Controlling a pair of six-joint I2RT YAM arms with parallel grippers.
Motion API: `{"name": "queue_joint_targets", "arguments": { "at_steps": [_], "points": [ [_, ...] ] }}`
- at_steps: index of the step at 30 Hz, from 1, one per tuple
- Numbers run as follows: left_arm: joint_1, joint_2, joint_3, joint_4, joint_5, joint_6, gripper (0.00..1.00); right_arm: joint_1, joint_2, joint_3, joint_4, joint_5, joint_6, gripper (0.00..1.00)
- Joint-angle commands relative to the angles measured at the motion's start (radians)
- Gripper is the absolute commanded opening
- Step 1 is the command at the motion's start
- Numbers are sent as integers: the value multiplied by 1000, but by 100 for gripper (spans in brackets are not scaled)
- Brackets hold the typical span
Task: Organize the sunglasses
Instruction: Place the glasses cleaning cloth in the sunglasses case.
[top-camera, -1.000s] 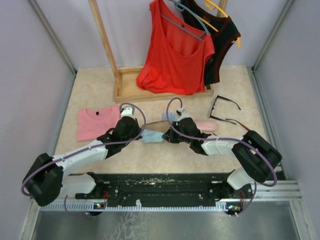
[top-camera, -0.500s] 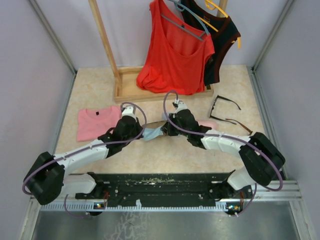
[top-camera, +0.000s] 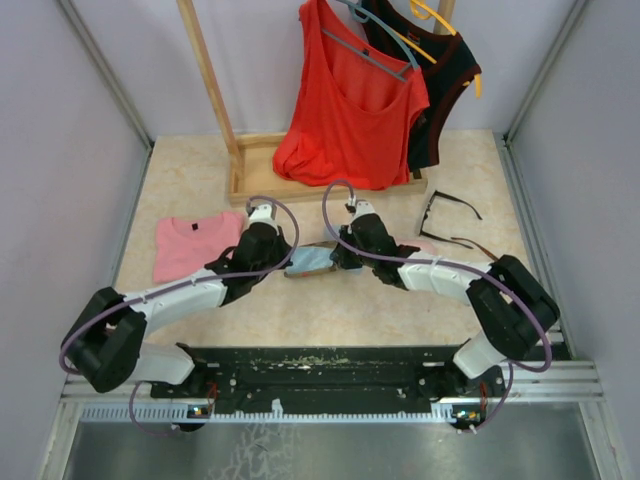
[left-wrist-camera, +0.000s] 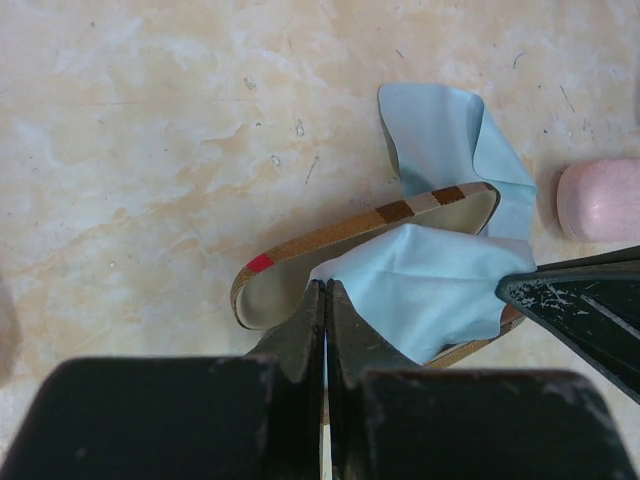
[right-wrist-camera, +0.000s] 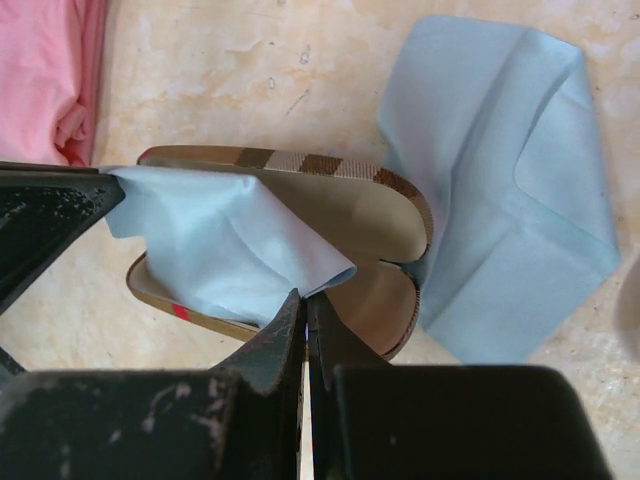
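Observation:
The black-framed sunglasses (top-camera: 447, 206) and the slim reddish-brown sunglasses (top-camera: 466, 243) lie at the right of the table, apart from both grippers. The brown plaid case (left-wrist-camera: 300, 262) lies open in the middle; it also shows in the right wrist view (right-wrist-camera: 372, 215). A light blue cloth (left-wrist-camera: 430, 285) lies over and in it, and a second one lies outside (right-wrist-camera: 510, 200), partly under the case. My left gripper (left-wrist-camera: 326, 287) is shut on one corner of the cloth. My right gripper (right-wrist-camera: 305, 297) is shut on the opposite corner. In the top view they (top-camera: 284, 262) (top-camera: 336, 260) face each other across the cloth (top-camera: 309, 260).
The pink case (left-wrist-camera: 600, 200) lies just right of the plaid case, mostly hidden under my right arm in the top view. A folded pink shirt (top-camera: 190, 243) lies at the left. A wooden rack base (top-camera: 262, 180) with hanging red and black tops stands at the back.
Both grippers have moved a little farther from the bases with the cloth between them. The right gripper has shifted back, so the cloth now sits bunched over the open plaid case.

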Motion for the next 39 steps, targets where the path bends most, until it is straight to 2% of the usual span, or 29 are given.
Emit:
{"name": "queue_joint_targets", "arguments": {
  "at_steps": [1,9,16,39],
  "points": [
    [13,31,33,74,21,18,0,-19,15,52,24,7,-36,0],
    [26,55,28,105,39,30,0,-34,38,70,23,17,-74,0],
    [26,0,27,85,51,44,0,-34,-33,67,10,24,-101,0],
    [28,52,-51,135,20,22,0,-34,89,103,19,28,-132,0]
  ]
}}
